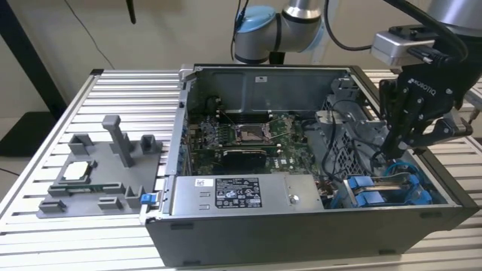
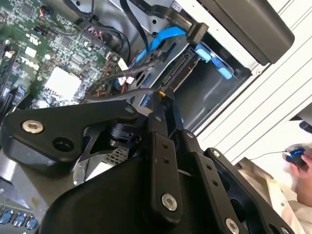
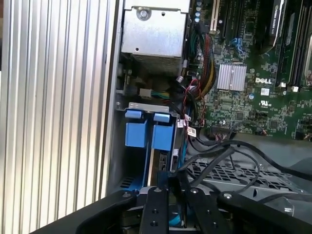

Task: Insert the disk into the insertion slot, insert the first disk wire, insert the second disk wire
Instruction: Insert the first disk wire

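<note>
Tool is down inside the open case, fingers together among black cables. Insertion slot with blue rails sits just below the tool. Power-supply box is farther from the tool, beside the slot. Grey fixture lies well apart on the tabletop.

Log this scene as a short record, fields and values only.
setting: open computer case on a slatted metal table
gripper: lowered inside the case at the exterior view's right, just above the insertion slot
insertion slot: grey bay with blue tabs, against the case wall
wires: black wires running beside the gripper
power-supply box: labelled, next to the bay
motherboard: exposed
fixture tray: grey, on the table at the exterior view's left
</note>
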Action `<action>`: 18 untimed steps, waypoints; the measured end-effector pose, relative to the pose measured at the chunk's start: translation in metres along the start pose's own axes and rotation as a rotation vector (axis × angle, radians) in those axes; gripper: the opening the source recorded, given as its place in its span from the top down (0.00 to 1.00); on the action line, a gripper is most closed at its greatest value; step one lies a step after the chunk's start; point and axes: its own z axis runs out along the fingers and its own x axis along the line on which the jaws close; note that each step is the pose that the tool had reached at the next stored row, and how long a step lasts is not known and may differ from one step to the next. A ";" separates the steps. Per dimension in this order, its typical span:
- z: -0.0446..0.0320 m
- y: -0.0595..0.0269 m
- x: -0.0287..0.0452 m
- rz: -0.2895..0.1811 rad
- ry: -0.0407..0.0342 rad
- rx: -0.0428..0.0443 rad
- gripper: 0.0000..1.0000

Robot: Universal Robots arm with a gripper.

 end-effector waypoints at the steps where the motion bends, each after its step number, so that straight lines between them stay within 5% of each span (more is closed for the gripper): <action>1: 0.0007 -0.0003 0.0000 0.000 -0.0020 -0.0020 1.00; 6: 0.0035 -0.0015 0.0001 -0.001 -0.0173 -0.0110 1.00; 18: 0.0075 -0.0021 -0.0001 -0.001 -0.0179 -0.0131 1.00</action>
